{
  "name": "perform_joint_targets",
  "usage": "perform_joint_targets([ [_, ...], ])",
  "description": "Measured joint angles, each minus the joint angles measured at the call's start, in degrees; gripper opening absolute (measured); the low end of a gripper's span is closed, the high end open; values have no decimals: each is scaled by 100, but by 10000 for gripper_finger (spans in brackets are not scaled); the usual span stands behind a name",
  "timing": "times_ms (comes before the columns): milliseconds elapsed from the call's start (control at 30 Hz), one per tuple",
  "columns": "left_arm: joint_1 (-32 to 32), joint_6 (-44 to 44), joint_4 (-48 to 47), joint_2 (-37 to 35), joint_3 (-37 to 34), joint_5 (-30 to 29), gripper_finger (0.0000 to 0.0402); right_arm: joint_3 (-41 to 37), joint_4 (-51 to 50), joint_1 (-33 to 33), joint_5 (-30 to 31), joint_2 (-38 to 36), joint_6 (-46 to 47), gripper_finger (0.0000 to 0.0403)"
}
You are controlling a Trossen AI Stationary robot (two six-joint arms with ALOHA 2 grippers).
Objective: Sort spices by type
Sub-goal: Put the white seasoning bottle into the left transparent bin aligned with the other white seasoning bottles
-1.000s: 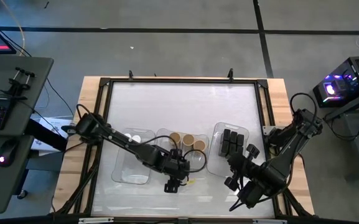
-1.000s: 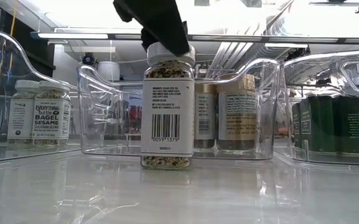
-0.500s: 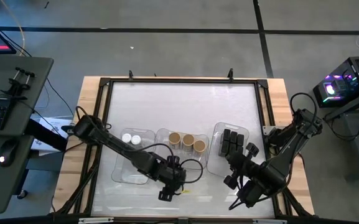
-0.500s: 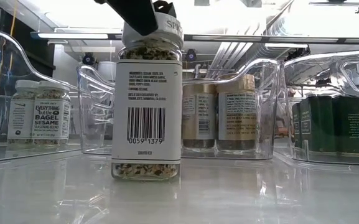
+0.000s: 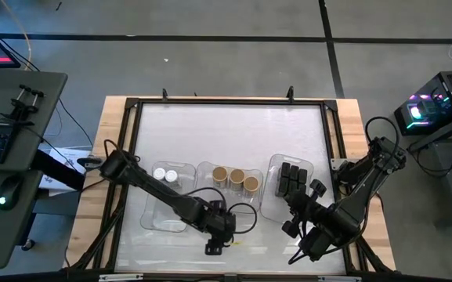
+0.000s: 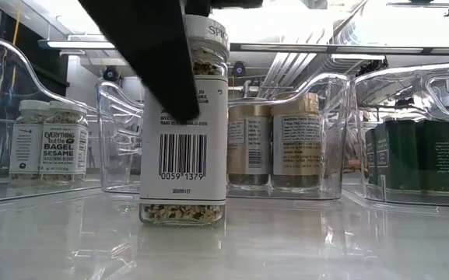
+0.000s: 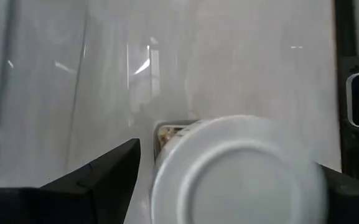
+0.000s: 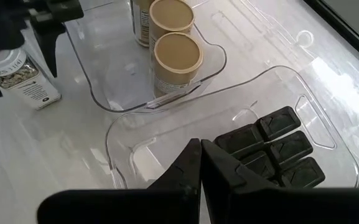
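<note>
Desk (image 5: 233, 125): white top, three clear trays along its near half.
Jar (image 6: 184, 124): upright on the desk, before the middle tray (image 5: 227, 205).
Left pincer (image 5: 214, 245): released, fingers either side of the jar's lid.
Right pincer (image 8: 199, 163): clenched, empty, above the black boxes (image 8: 272, 149).

Clear jar (image 6: 183, 124): white lid, white label with black barcode, speckled tan-and-dark contents. Round containers (image 8: 177, 55): tan tops. Boxy containers (image 8: 271, 145): black. Trays (image 8: 135, 134): clear plastic. Left hand (image 5: 214, 239): black. Bench (image 5: 233, 129): white, pale wood border.
</note>
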Motion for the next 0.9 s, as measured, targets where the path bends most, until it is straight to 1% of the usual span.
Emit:
perform_joint_targets([
  [100, 7, -299, -8, 99, 0, -1, 293, 1, -3, 0, -1, 1, 0, 0],
  [167, 7, -426, 9, 114, 0, 3, 276, 1, -6, 0, -1, 0, 0, 0],
  [233, 7, -461, 18, 110, 0, 24, 239, 1, -6, 0, -1, 0, 0, 0],
  [333, 7, -310, -11, -8, -11, 38, 163, 1, -8, 0, -1, 1, 0, 0],
  [400, 48, -278, -43, -216, -6, 165, 163, 1, -9, 0, 11, 2, 0, 0],
  [433, 83, -282, -72, -378, 26, 365, 163, 1, -8, 0, 27, 2, 0, 0],
  [500, 184, -309, -57, -810, 80, 763, 163, 1, -10, 0, 133, 2, -2, 0],
  [533, 229, -312, -53, -1087, 89, 797, 163, 1, -8, 0, 201, 2, -2, 0],
  [600, 299, -293, -182, -1677, 106, 624, 163, 1, -6, -24, 353, 2, 7, 0],
  [667, 305, -134, -513, -2232, 114, 149, 163, 1, -4, -74, 435, 2, 9, 0],
  [733, 248, 83, -1092, -2714, 114, -380, 163, 1, 7, -148, 444, 2, 5, 0],
  [800, 82, 173, -1828, -3062, 101, -754, 163, 1, 27, -227, 447, 2, 0, 0],
  [900, -284, 102, -2594, -3390, -221, -900, 163, 1, 35, -326, 445, 2, -112, 0],
])
